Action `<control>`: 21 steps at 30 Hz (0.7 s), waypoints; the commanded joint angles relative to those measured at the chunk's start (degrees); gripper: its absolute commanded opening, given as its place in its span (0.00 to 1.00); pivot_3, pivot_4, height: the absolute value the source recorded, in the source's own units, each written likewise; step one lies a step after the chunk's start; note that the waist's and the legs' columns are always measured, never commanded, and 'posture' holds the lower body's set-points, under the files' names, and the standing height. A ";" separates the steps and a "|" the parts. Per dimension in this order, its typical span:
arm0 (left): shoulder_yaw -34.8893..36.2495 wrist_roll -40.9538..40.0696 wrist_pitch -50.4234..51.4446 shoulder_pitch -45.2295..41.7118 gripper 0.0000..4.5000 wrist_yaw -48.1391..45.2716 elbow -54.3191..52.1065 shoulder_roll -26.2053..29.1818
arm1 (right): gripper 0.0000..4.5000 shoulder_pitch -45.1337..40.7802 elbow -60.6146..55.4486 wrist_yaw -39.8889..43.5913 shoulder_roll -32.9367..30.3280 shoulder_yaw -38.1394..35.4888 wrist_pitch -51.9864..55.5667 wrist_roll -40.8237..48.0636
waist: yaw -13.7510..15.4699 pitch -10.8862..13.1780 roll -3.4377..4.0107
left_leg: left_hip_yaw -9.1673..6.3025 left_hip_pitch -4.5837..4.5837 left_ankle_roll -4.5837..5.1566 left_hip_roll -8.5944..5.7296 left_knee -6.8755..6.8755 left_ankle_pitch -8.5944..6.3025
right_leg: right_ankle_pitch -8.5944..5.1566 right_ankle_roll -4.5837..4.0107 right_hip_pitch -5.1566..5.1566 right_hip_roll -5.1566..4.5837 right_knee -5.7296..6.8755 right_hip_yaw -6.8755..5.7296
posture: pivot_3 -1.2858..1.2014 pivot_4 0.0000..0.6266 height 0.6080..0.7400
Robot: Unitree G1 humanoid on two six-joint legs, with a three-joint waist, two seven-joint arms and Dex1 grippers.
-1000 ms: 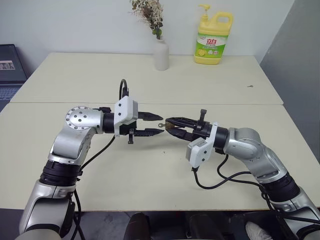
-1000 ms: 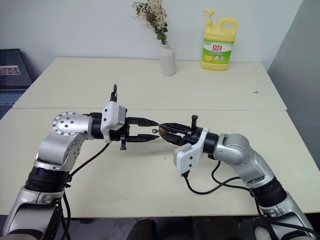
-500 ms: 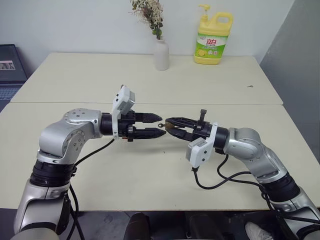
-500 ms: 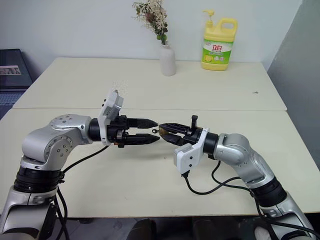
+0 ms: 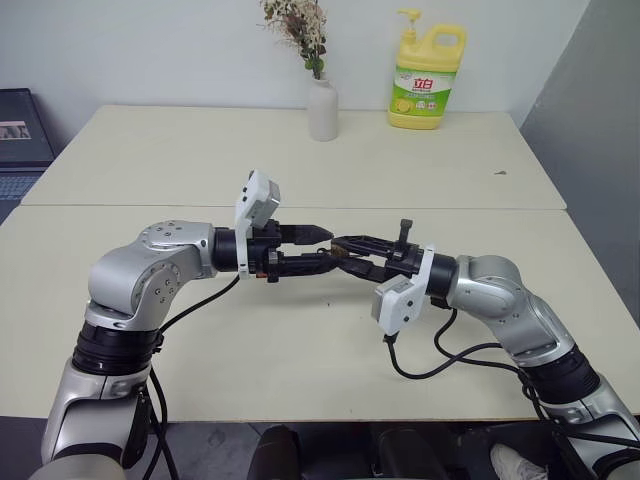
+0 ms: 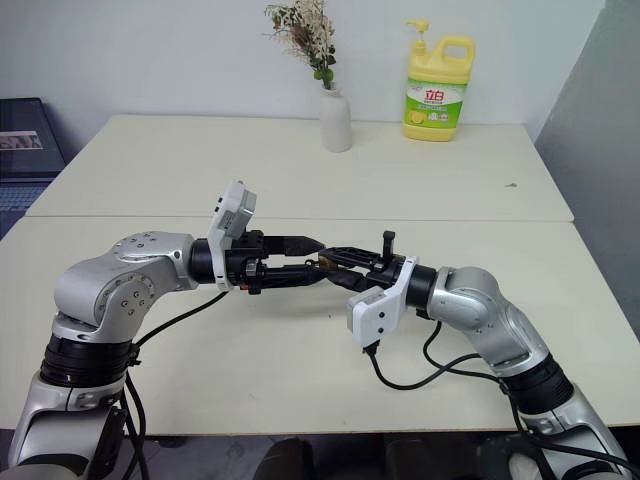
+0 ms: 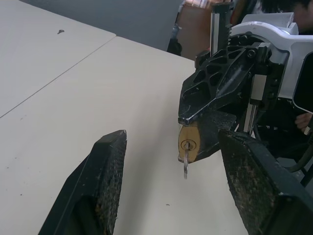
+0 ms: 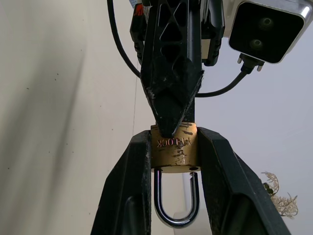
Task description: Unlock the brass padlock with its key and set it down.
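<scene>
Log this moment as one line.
right gripper: shut on brass padlock | key: in keyhole | left gripper: open, straddling key | shackle: open

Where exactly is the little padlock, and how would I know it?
Look above the middle of the front table, where the two arms meet. The padlock is pinched between the right gripper's black jaws, a key hanging from it. It is tiny, brass-gold with a silver loop, unlike the big yellow bottle behind.

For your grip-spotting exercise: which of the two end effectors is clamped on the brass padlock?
The right end effector: its fingers pinch the brass padlock. The left end effector stands open around it.
</scene>
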 commanded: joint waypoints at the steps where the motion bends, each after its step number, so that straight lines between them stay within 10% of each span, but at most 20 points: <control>1: 1.27 -0.98 -0.73 -1.62 0.69 -0.33 -0.21 -0.40 | 0.21 -0.70 -2.72 -0.09 0.31 -1.07 -0.21 1.05 | 0.01 0.00 0.00 | 0.00 0.00 0.00 0.00 0.00 0.00 | 0.00 0.00 0.00 0.00 0.00 0.00 | 0.52 0.24 1.00; 6: 1.21 -1.37 -0.53 -2.08 0.56 -0.39 0.55 -1.39 | 0.21 -0.63 -2.87 0.06 0.16 -1.16 -0.25 1.14 | 0.01 0.00 0.00 | 0.00 0.00 0.00 0.00 0.00 0.00 | 0.00 0.00 0.00 0.00 0.00 0.00 | 0.52 0.24 1.00; 13: 0.28 -0.86 -0.76 -2.60 0.06 -2.08 1.54 -1.66 | 0.21 -0.75 -3.11 0.05 0.11 -1.14 -0.51 0.96 | -0.01 0.00 0.00 | 0.01 0.00 0.00 -0.01 0.00 0.00 | 0.00 0.00 0.00 0.00 0.00 0.00 | 0.52 0.24 1.00; 21: -0.16 -0.47 -1.03 -2.63 0.04 -2.90 2.11 -1.71 | 0.21 -0.87 -3.34 -0.28 0.08 -1.34 -0.61 0.56 | -0.01 0.00 0.00 | 0.00 0.00 0.00 -0.01 0.00 0.00 | 0.00 0.00 0.00 0.00 0.00 0.00 | 0.52 0.24 1.00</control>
